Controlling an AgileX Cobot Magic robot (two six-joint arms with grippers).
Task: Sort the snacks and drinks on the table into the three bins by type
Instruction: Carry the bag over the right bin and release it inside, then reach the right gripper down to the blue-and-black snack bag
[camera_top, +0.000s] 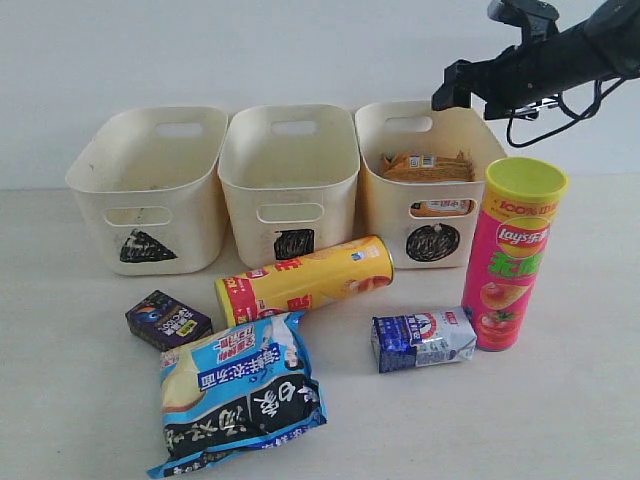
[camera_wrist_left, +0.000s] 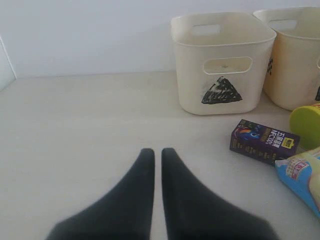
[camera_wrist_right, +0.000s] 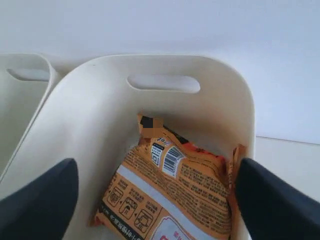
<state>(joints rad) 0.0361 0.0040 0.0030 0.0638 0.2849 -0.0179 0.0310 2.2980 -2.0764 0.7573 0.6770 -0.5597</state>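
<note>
Exterior view is showing the orange bag (camera_top: 428, 166) lying inside the circle bin (camera_top: 385, 215); the right gripper (camera_wrist_right: 155, 167) is hovering above it, jaws spread wide and holding nothing; the left gripper (camera_wrist_left: 156, 152) is held high over the table (camera_wrist_left: 75, 115), jaws almost pressed together, seemingly on nothing; the yellow tube (camera_top: 305, 280) is lying, the pink tube (camera_top: 515, 260) standing, and the purple carton (camera_top: 167, 320), blue-white carton (camera_top: 422, 338) and blue bag (camera_top: 240, 395) are resting on the table.
</note>
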